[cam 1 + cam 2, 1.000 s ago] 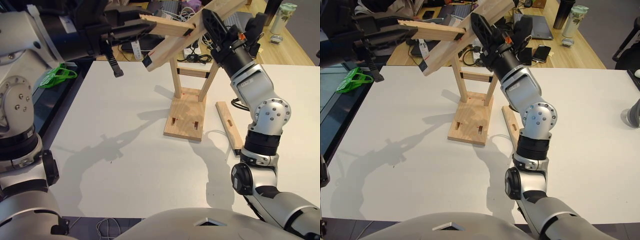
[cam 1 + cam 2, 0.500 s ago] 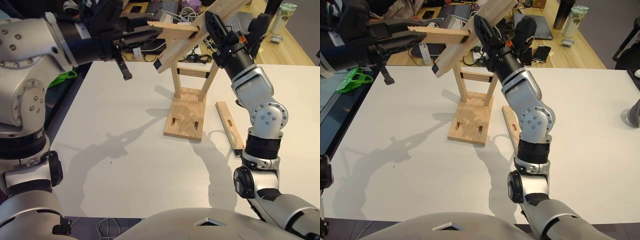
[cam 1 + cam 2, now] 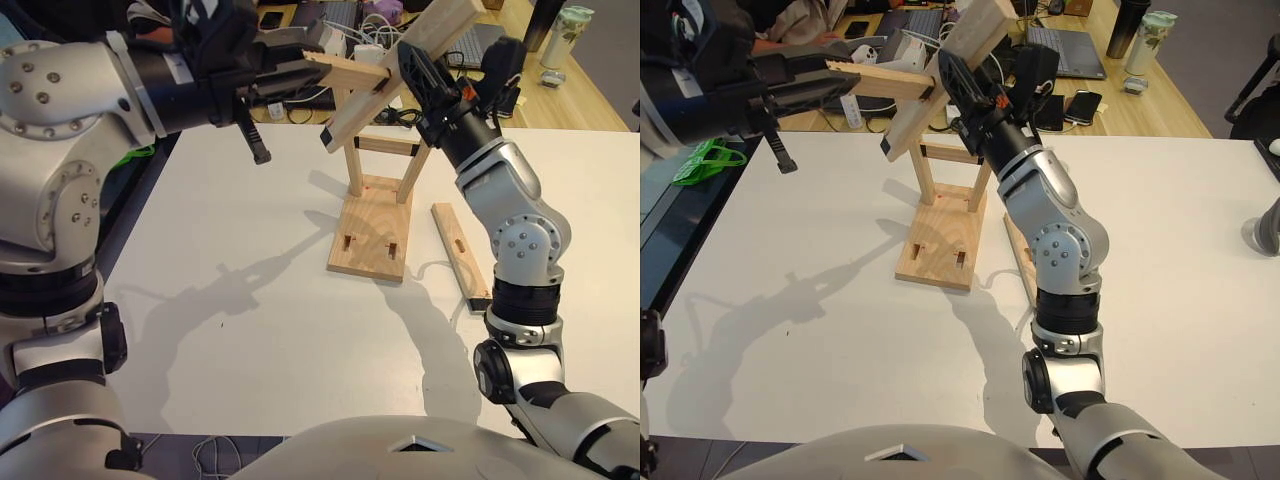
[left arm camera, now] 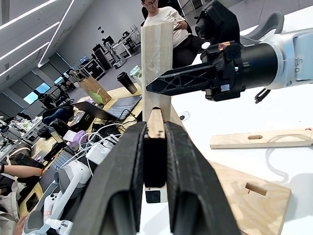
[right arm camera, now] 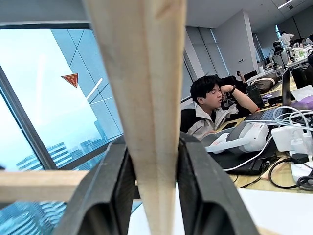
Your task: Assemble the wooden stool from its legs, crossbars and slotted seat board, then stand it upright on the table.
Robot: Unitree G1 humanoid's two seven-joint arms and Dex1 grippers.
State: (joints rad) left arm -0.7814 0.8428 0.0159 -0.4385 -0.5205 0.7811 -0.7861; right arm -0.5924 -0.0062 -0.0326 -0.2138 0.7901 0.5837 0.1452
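Wood pieces are what this moment is about. The seat (image 3: 362, 222) lies flat on the white table (image 3: 250, 230), in the far half and a bit to the right of the middle. Two legs stand in it on the side nearest the far edge, the left one (image 3: 352, 165) and the right one (image 3: 416, 170). A short bar (image 3: 385, 145) joins them about halfway up. Two slots in the near side of the seat have nothing in them. A loose leg (image 3: 458, 250) lies flat just to the right of the seat. It does not touch the seat, and it points from the far edge to the near edge.

The right gripper (image 5: 154, 196) is up in the air over the far edge of the table. Its two black fingers are pressed on both flat sides of a long leg (image 3: 362, 108), so it has a firm hold. This leg is tilted, with its low end over the standing legs and its high end off past the far edge.

The left gripper (image 4: 155, 142) is up in the air over the far left part of the table. Its fingers are closed tight on a second bar (image 3: 350, 72), which lies almost level. The free end of this bar touches the side of the tilted leg. I cannot tell if it sits in a slot there.
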